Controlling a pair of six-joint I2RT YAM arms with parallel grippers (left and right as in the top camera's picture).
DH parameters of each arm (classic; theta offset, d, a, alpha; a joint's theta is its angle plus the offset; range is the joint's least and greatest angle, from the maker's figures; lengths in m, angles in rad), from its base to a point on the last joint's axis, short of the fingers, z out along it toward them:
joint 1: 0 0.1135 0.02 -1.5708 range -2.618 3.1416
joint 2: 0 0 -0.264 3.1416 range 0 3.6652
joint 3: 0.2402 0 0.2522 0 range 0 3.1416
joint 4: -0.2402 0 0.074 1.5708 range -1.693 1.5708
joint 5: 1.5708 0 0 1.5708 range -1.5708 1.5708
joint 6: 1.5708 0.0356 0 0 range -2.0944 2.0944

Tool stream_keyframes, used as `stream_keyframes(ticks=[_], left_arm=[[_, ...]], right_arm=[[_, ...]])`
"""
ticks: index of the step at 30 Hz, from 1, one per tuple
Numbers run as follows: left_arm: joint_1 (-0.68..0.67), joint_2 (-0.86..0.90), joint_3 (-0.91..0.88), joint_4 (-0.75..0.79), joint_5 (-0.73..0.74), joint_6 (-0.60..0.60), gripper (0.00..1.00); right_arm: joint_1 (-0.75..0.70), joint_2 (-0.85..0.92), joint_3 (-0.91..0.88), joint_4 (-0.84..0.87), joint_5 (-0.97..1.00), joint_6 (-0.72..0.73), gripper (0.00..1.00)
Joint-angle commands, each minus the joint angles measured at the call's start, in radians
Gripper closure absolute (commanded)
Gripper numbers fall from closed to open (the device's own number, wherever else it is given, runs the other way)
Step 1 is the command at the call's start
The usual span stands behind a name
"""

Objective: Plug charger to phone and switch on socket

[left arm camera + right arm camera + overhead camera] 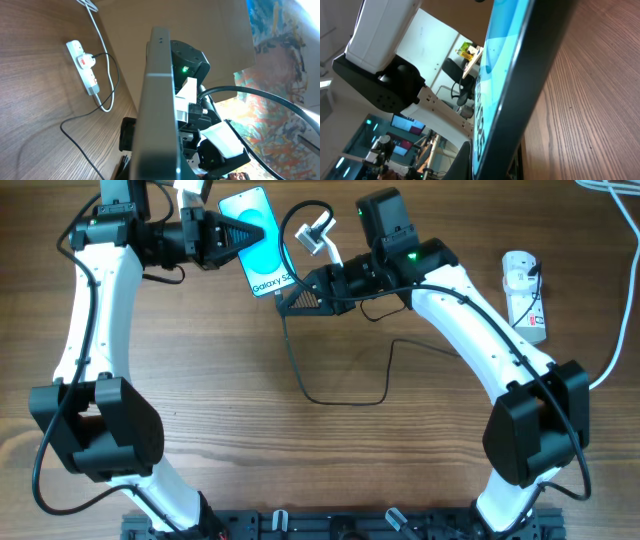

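Note:
The phone (pixel 262 230), teal screen with "Galaxy" text, is held up off the table at the back. My left gripper (pixel 228 238) is shut on its left side. In the left wrist view the phone (pixel 159 110) shows edge-on and hides the fingers. My right gripper (pixel 283 295) is at the phone's lower end, its fingers shut on the charger's plug. The charger cable (pixel 340 402) runs out from under it and loops across the table; the connector tip is hidden. The white socket (pixel 524 295) lies at the right, and its red switch shows in the left wrist view (pixel 80 61).
A thick white cord (pixel 625 330) runs along the table's right edge. The black cable (pixel 80 142) leads back to the plug in the socket. My two arms meet closely over the table's back middle.

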Motion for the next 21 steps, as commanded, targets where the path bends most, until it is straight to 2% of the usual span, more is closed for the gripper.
stream_keyframes(ticks=[1, 8, 13, 21], left_arm=[[-0.008, -0.021, 0.013, 0.001, 0.035, 0.020, 0.96], [-0.008, -0.021, 0.013, 0.001, 0.034, 0.020, 0.96], [-0.015, -0.021, 0.013, -0.007, 0.034, 0.020, 0.96], [-0.047, -0.021, 0.013, -0.010, 0.016, 0.021, 0.96]], right_arm=[[0.005, -0.006, -0.011, 0.006, -0.011, 0.021, 0.96], [-0.044, -0.006, -0.010, 0.024, 0.029, 0.053, 0.95], [-0.051, -0.006, -0.010, 0.145, 0.031, 0.158, 0.95], [-0.051, -0.006, -0.010, 0.212, 0.075, 0.227, 0.96]])
